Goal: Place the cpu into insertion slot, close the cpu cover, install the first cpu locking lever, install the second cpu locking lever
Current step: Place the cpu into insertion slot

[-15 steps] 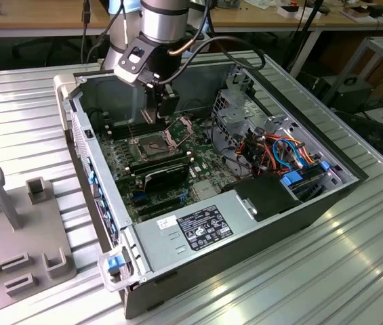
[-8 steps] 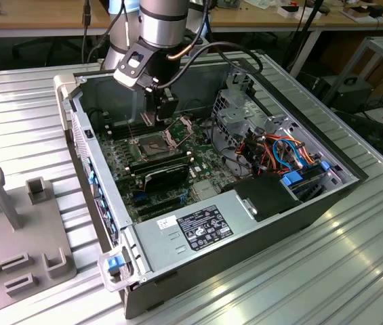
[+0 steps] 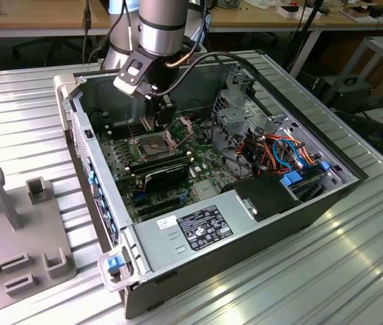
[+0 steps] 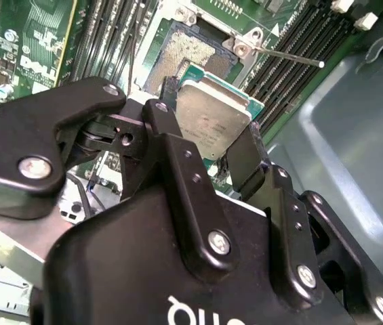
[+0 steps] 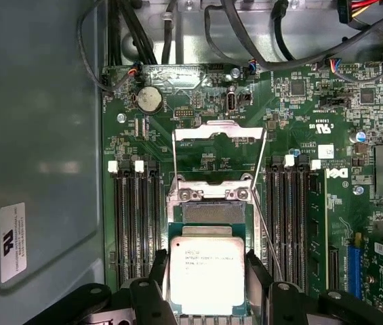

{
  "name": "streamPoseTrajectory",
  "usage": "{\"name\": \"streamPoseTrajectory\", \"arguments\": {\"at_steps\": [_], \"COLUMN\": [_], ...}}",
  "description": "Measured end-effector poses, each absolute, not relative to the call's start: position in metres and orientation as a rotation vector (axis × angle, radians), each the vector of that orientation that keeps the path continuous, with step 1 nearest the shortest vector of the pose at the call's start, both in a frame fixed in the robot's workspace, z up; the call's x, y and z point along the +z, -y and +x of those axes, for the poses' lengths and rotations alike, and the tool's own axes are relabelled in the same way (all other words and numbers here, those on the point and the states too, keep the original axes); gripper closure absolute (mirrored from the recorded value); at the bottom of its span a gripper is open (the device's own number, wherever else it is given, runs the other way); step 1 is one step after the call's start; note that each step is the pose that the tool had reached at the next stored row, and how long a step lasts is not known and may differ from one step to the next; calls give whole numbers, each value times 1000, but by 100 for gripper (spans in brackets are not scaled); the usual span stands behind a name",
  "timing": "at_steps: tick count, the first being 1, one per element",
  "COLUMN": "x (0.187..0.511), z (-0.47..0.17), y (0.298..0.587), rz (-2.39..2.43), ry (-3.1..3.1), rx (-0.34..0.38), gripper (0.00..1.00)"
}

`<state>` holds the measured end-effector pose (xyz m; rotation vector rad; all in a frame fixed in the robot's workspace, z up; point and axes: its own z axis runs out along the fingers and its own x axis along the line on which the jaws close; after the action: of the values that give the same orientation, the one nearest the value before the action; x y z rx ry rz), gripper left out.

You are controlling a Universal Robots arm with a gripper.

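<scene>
Ribbed aluminium tabletop (image 3: 354,271) carrying an open computer case (image 3: 259,254); my gripper (image 3: 160,114) hangs inside it at about eleven o'clock from the labelled power supply (image 3: 198,227). My fingers (image 4: 177,156) are clamped on two opposite edges of the cpu (image 4: 213,112), silver top facing away from the board. The cpu sits just above the insertion slot (image 5: 211,215) and overlaps part of it, leaving a strip of bare pins on the side toward the cpu cover (image 5: 218,131), which is folded back. I judge the step in hand to be seating the chip. Done well, it means keeping the chip level, squaring its edges to the silvery frame, and lowering straight, never sliding across the pins. The first wrist view looks straight onto the chip (image 5: 208,274) and so shows how squarely it meets the socket, with one thin locking lever (image 5: 262,223) swung clear alongside. The second wrist view looks obliquely and shows what seems a gap between chip and pin field (image 4: 194,57), which the head-on view cannot show. The exterior view adds my place within the case.
</scene>
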<state>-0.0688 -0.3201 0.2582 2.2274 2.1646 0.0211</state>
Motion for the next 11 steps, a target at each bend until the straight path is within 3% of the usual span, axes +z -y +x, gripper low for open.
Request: {"name": "streamPoseTrajectory", "arguments": {"at_steps": [11], "x": [254], "z": [-68], "y": [320], "rz": [2227], "ry": [-2165], "rx": [22], "gripper": [46]}}
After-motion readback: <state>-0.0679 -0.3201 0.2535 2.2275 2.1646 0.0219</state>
